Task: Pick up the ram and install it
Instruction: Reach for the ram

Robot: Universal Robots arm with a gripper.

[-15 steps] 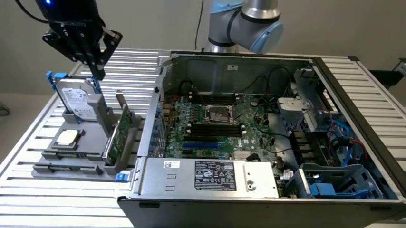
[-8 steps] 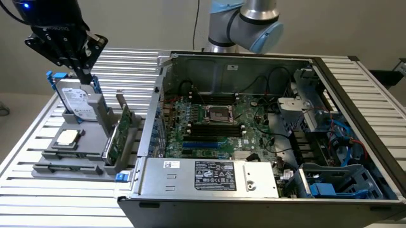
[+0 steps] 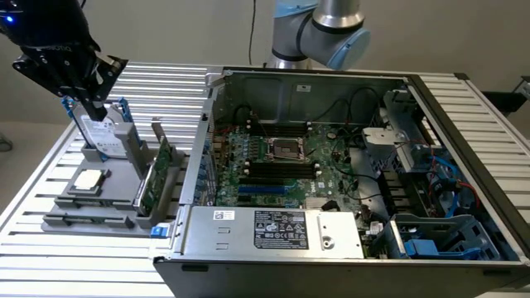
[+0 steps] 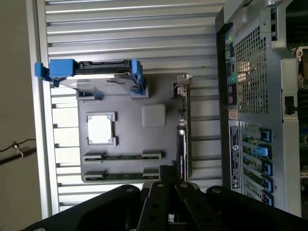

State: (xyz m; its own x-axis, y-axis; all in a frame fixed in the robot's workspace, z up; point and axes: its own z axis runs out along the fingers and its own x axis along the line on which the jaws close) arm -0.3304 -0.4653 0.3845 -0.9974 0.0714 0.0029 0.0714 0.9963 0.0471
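Observation:
Two ram sticks stand on edge in the front slots of the grey holder (image 3: pixel 108 186): one ram (image 4: pixel 122 157) and a second ram (image 4: pixel 120 176), also seen as thin strips (image 3: pixel 91 202). My black gripper (image 3: pixel 98 115) hangs above the holder's far end, in front of the hard drive, well above the ram. In the wrist view my gripper (image 4: pixel 168 175) has its fingers together, shut, with nothing between them. The black memory slots (image 3: pixel 282 169) lie on the motherboard inside the open computer case (image 3: pixel 463 112).
A silver hard drive with blue rails (image 3: pixel 103 133) stands upright in the holder. A green expansion card (image 3: pixel 157 174) stands on edge beside the case wall. A square processor (image 3: pixel 89 180) lies in the holder. The slatted table (image 3: pixel 74 261) extends around everything.

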